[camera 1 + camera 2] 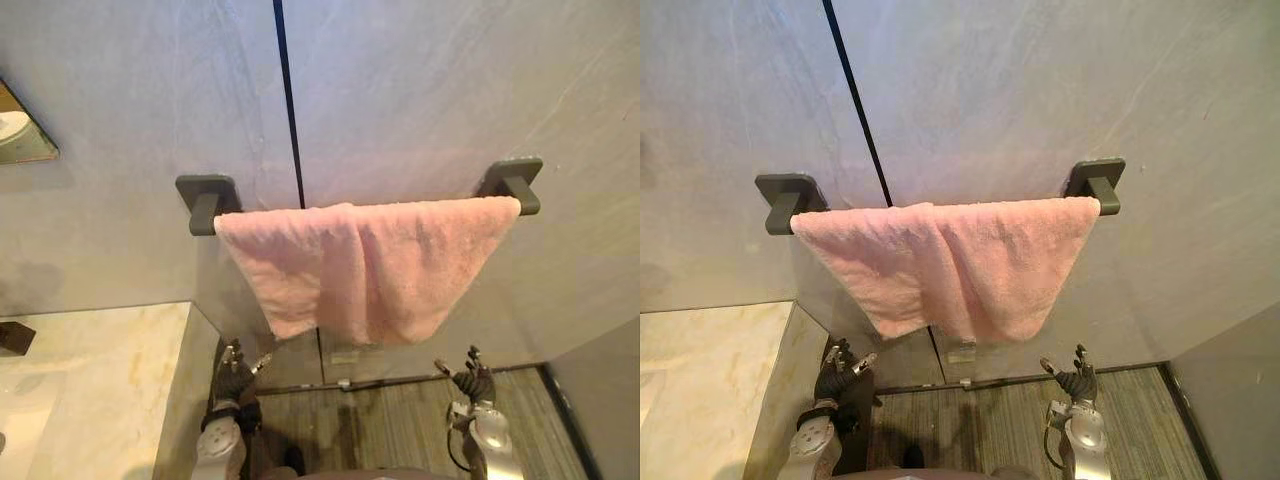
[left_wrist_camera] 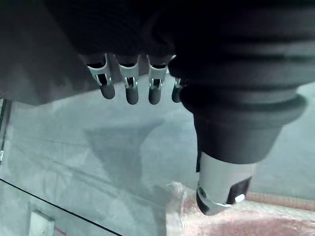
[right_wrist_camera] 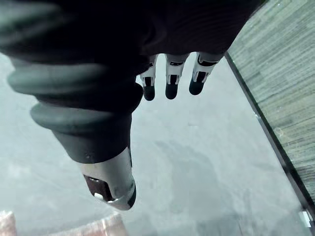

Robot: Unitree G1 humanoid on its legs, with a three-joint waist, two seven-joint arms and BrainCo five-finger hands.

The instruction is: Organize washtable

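A pink towel (image 1: 360,265) hangs draped over a dark wall-mounted towel bar (image 1: 205,200), spread between both brackets with its lower edge narrower and roughly level. Well below it, my left hand (image 1: 233,378) is raised from the lower left with fingers relaxed and holding nothing. My right hand (image 1: 473,380) is raised at the lower right, likewise open and empty. In the left wrist view my straight fingers (image 2: 129,83) point at the grey wall, with a bit of pink towel (image 2: 231,223) past the thumb. The right wrist view shows my fingers (image 3: 171,78) spread before the wall.
The marble washtable top (image 1: 90,380) lies at the lower left, its side panel beside my left arm. A mirror corner (image 1: 20,130) shows at the far left. Grey stone wall with a dark vertical seam (image 1: 288,100) stands ahead. Striped floor (image 1: 400,420) lies below.
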